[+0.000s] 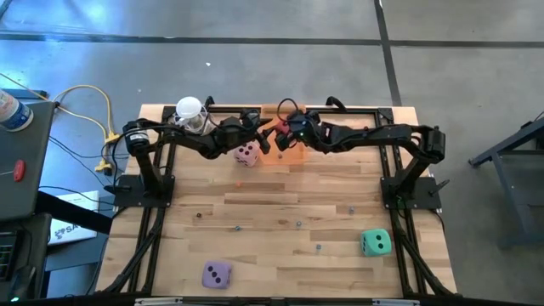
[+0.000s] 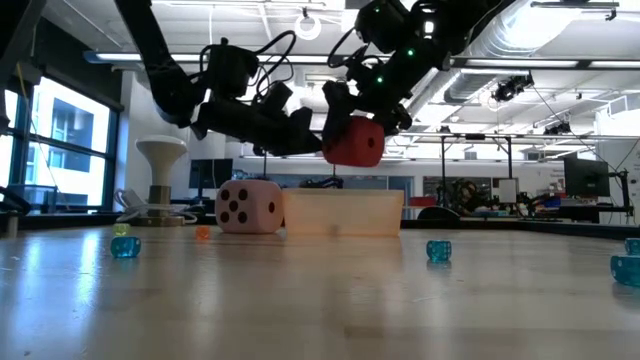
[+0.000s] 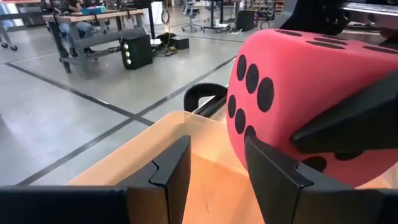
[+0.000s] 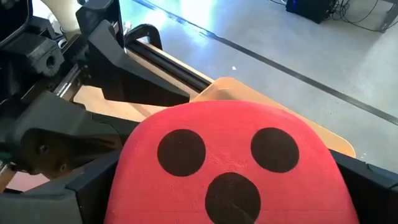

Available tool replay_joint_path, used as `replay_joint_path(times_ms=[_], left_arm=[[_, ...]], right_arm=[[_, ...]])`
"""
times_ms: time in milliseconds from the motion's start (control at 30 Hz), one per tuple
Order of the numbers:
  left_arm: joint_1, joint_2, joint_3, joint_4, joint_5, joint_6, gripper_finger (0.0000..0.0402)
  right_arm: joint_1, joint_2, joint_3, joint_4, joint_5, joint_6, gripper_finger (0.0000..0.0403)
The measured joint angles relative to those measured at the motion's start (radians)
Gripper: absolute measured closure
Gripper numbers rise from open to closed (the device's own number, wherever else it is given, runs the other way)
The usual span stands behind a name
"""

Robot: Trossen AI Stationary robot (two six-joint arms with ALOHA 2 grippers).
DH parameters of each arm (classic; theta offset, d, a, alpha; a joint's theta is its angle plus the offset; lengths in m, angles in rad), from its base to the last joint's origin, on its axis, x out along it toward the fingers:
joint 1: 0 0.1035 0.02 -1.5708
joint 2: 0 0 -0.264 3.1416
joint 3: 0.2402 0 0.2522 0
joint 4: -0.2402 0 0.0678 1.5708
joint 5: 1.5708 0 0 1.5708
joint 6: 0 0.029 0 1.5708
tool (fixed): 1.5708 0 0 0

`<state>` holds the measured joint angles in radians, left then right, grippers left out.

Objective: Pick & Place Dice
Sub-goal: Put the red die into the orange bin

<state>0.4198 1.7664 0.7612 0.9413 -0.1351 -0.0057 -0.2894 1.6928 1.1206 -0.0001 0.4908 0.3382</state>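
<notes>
Red die (image 2: 354, 141): held aloft by the right gripper (image 2: 350, 118), its jaws spread wide across the die's sides, directly over the tan bin (image 2: 343, 213) at the table's (image 1: 280, 204) far edge. Soft-looking cube, dark round pips; part of a five-face is shown to the right wrist view, a six-face to the left wrist view.

Left gripper (image 3: 214, 168): partly parted, nothing held, poised just beside the red die above the bin.

Step in hand, as judged: release into the bin. The die is best kept centred over the bin's opening and lowered before the jaws are let go, since a soft cube may bounce off a wall; the left gripper should be kept clear of the drop.

Pink die (image 1: 247, 154): on the table just beside the bin. Teal die (image 1: 376, 242) and purple die (image 1: 216, 274): near the front edge, well apart.
</notes>
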Motion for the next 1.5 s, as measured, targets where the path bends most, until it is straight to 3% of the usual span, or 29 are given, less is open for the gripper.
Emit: replay_joint_path(times_ms=[200,533,700,933,1200,1500], left_arm=[[-0.016,0.0,0.0,-0.032,-0.003,0.002,0.0254],[-0.038,-0.049,-0.001,-0.224,0.002,0.058,0.0254],[-0.07,-0.075,0.0,-0.178,0.009,0.017,0.0254],[-0.133,-0.075,0.0,-0.085,0.01,0.062,0.0254],[-0.2,-0.074,-0.001,-0.024,0.007,0.102,0.0254],[-0.183,-0.067,-0.001,0.022,0.014,0.166,0.0254]], right_arm=[[-0.006,0.0,0.0,0.005,0.0,0.0,0.0003],[-0.026,-0.002,0.0,-0.005,0.074,0.043,0.0003],[-0.027,-0.002,0.0,-0.002,0.053,0.058,0.0003],[-0.027,-0.002,0.0,0.054,-0.018,0.084,0.0003],[-0.027,-0.001,0.0,0.059,-0.021,0.1,0.0003],[-0.026,-0.001,0.0,0.089,-0.015,0.136,0.0003]])
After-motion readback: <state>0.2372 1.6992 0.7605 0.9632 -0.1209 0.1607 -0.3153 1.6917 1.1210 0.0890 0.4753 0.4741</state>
